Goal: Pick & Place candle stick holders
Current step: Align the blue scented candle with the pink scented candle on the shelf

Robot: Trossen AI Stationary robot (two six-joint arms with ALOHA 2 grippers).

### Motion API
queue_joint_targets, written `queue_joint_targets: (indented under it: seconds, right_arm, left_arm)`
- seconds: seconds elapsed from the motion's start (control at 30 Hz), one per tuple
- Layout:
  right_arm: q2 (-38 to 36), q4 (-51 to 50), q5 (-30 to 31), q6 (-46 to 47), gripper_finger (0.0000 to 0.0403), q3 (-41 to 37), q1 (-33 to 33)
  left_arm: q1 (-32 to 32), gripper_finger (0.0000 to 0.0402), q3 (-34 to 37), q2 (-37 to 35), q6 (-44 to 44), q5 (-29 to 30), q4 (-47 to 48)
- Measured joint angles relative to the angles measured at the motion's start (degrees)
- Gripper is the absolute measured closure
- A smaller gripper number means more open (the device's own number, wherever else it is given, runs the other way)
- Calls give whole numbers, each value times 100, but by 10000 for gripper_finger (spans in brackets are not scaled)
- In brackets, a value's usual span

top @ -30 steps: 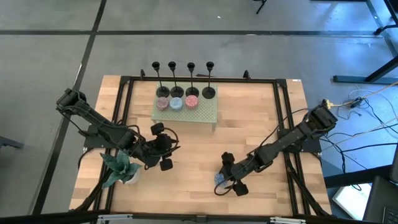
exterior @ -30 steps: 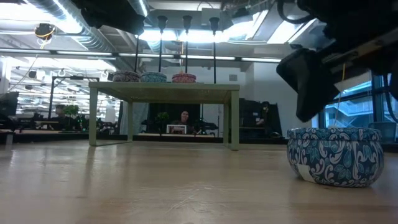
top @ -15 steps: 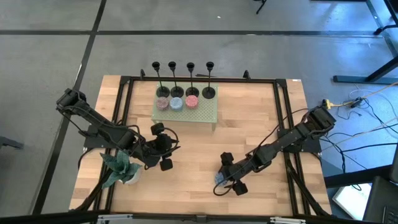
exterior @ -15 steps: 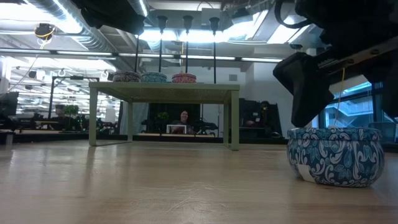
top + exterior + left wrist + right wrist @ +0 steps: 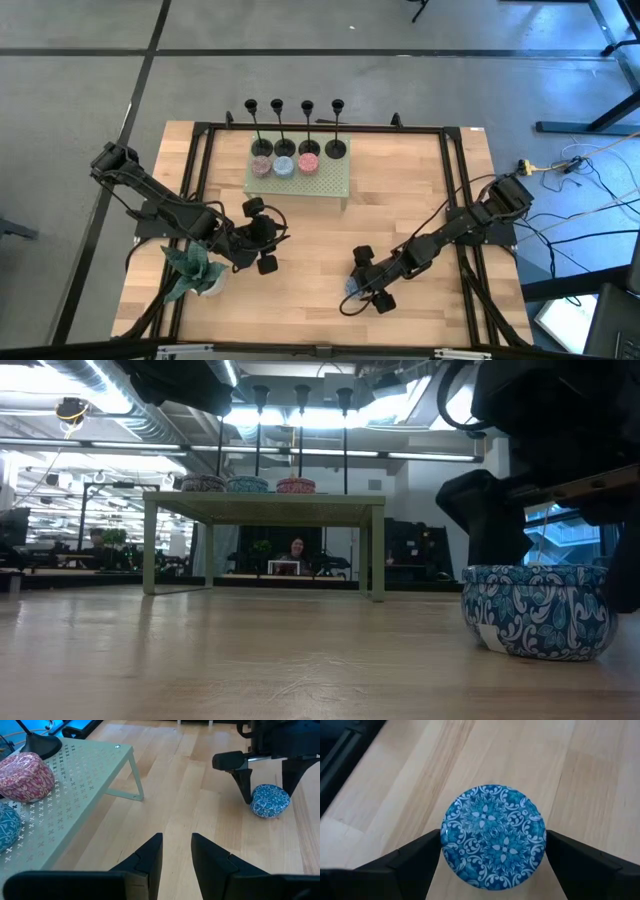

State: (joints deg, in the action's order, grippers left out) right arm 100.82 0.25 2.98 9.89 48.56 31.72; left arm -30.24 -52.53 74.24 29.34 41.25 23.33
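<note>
Four black candle stick holders [image 5: 293, 128] upright in a row along the back edge of the small green perforated stand [image 5: 298, 177], round bases on it, stems rising to small cups; seen from table height as thin dark stems [image 5: 300, 430] above the stand top [image 5: 262, 506]. Three speckled candles [image 5: 284, 166] lined up on the stand just in front of the holders, none of the holders held. Right gripper [image 5: 361, 285] low over the wooden table [image 5: 310, 250] toward the front, fingers [image 5: 412, 857] spread wide on either side of a round blue patterned tin [image 5: 492, 834], straddling it closely; contact not clear. Tin sitting on the table surface [image 5: 538, 610], well apart from the stand. Left gripper [image 5: 262, 237] near the table's left front, beside a green plant [image 5: 195, 268], fingers [image 5: 145, 860] narrow with a small gap and nothing between them, pointed across toward the tin [image 5: 270, 800].
</note>
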Motion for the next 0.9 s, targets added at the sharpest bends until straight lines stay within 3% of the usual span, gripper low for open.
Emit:
queue_joint_targets:
  seconds: [0.17,0.43,0.7,0.9]
  right_arm:
    - [0,72,-40,-5,60,0,-8]
    - [0,94,-48,17,115,0,-11]
    - [0,236,-70,-60,98,35,-11]
    - [-7,-201,-70,-283,109,413,-43]
  left_arm:
    - [0,304,0,0,2,0,0]
    - [0,304,0,0,2,-9,0]
    - [0,304,0,0,-2,-65,0]
    - [0,304,0,0,-2,-66,0]
